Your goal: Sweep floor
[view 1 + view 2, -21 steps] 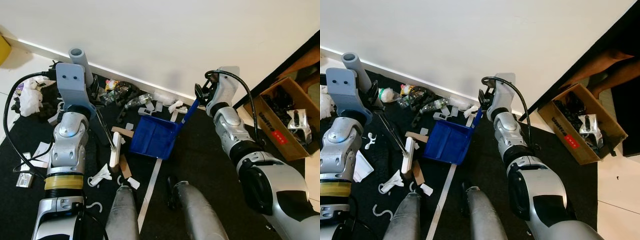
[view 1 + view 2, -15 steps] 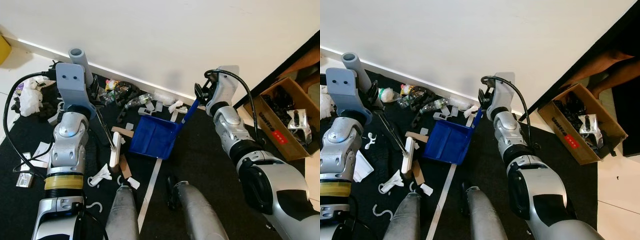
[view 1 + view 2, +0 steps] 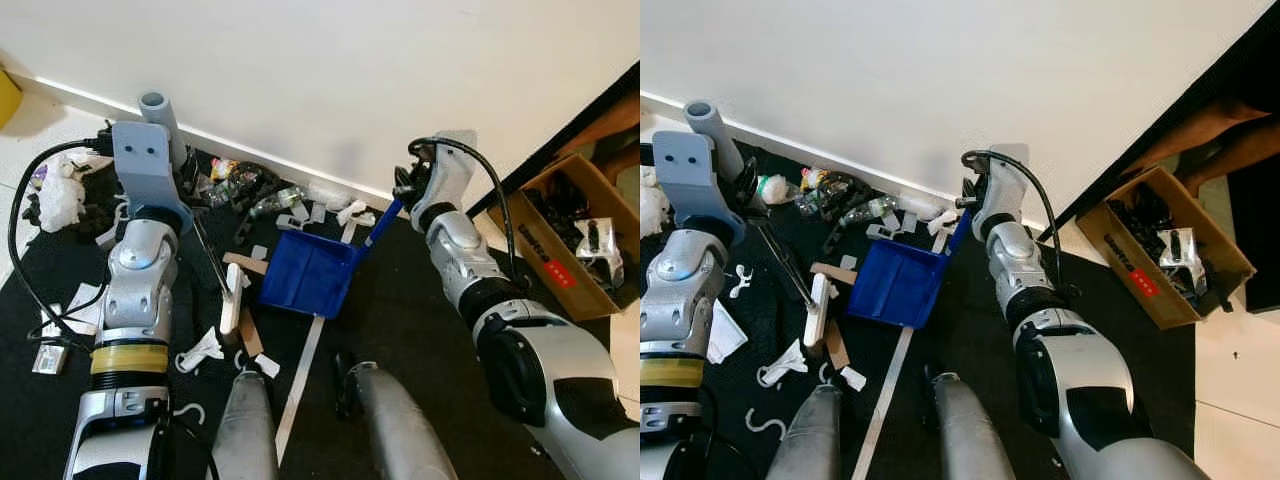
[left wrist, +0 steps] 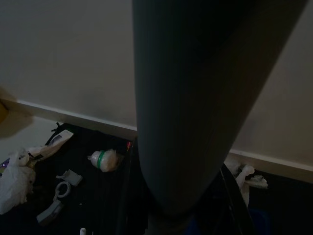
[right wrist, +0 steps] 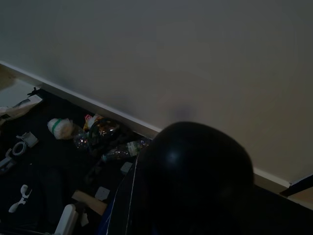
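A grey broom pole (image 3: 153, 106) rises by the wall, and my left gripper (image 3: 187, 173) is shut on it. The pole (image 4: 186, 107) runs dark and wide through the left wrist view. Its thin black shaft slants down to a white brush head (image 3: 232, 298) on the black mat (image 3: 400, 310). A blue dustpan (image 3: 305, 272) lies open on the mat. Its blue handle (image 3: 380, 225) leads up to my right gripper (image 3: 405, 190), which is shut on it. The handle's black rounded end (image 5: 195, 176) shows in the right wrist view. Litter (image 3: 262, 205) of bottles and scraps lies along the baseboard.
A cardboard box (image 3: 560, 250) of dark items stands to the right, off the mat. White hooks and paper scraps (image 3: 200, 350) lie by my left leg (image 3: 245, 430). A pale tape strip (image 3: 305, 370) crosses the mat. White bags (image 3: 60, 195) sit at far left.
My left arm has stayed almost still with the broom pole. The dustpan and my right gripper have barely moved.
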